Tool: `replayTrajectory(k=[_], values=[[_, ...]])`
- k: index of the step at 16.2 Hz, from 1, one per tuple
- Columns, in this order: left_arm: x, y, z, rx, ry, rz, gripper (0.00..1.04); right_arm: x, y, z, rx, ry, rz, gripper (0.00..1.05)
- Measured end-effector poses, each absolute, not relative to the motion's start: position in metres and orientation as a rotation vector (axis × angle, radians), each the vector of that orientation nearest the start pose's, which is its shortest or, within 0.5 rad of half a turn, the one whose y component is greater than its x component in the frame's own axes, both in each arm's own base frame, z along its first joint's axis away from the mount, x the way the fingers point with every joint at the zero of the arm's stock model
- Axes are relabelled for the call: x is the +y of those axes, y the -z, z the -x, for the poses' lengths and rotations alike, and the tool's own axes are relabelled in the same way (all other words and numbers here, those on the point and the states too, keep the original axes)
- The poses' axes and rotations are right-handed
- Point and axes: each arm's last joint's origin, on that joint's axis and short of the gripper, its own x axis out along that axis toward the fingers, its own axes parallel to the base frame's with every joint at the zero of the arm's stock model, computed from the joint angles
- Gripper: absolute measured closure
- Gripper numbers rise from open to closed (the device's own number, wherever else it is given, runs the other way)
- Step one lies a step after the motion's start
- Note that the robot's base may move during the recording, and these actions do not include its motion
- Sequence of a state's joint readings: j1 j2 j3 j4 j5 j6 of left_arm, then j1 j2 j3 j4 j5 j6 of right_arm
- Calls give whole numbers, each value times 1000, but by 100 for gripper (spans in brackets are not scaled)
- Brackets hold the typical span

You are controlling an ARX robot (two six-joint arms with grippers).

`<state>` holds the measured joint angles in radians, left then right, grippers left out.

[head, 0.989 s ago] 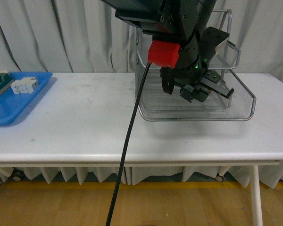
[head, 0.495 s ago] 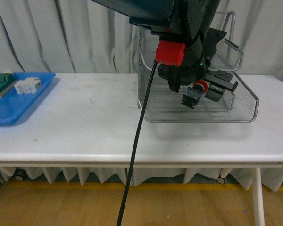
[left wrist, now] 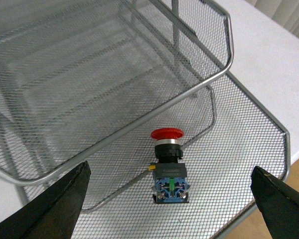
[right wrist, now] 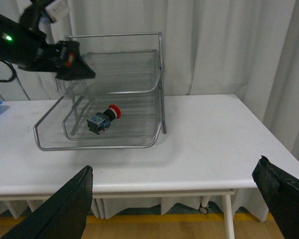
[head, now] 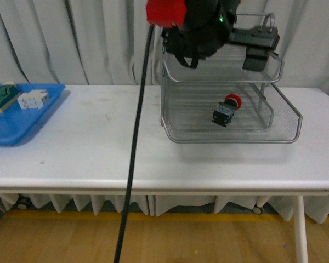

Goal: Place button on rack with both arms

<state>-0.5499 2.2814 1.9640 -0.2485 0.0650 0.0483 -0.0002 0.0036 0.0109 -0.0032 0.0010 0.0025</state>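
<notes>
The button (head: 226, 110), red cap on a dark blue body, lies on its side on the mesh floor of the rack's bottom tier. The silver wire rack (head: 230, 141) stands on the white table at the right. My left gripper (head: 259, 50) hangs open above the rack's upper tier, apart from the button. In the left wrist view the button (left wrist: 169, 167) lies below the open left gripper (left wrist: 172, 211), with nothing between the fingers. The right wrist view shows the button (right wrist: 103, 118) in the rack (right wrist: 99, 145) from afar. My right gripper (right wrist: 173, 199) is open and empty, well off the table.
A flat blue tray (head: 13, 129) sits at the table's left end with a green-topped block (head: 1, 96) and a white block (head: 30, 99). A black cable (head: 136, 137) hangs down in front of the table. Curtains close off the back.
The left gripper has let go of the button and risen from inside the bottom tier to above the rack. The button now lies alone on the mesh.
</notes>
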Motion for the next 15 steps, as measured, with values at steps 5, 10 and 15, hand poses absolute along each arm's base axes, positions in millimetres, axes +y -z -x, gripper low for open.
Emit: replayTrajectory(k=[5, 10, 15], values=[[-200, -261, -399, 376, 544, -20, 7, 0, -167, -97, -4, 1, -2, 6], [-88, -285, -319, -71, -6, 40, 43, 0, -167, -97, -4, 1, -2, 6], [-45, -213, -248, 28, 6, 12, 98, 0, -167, -97, -4, 1, -2, 6]])
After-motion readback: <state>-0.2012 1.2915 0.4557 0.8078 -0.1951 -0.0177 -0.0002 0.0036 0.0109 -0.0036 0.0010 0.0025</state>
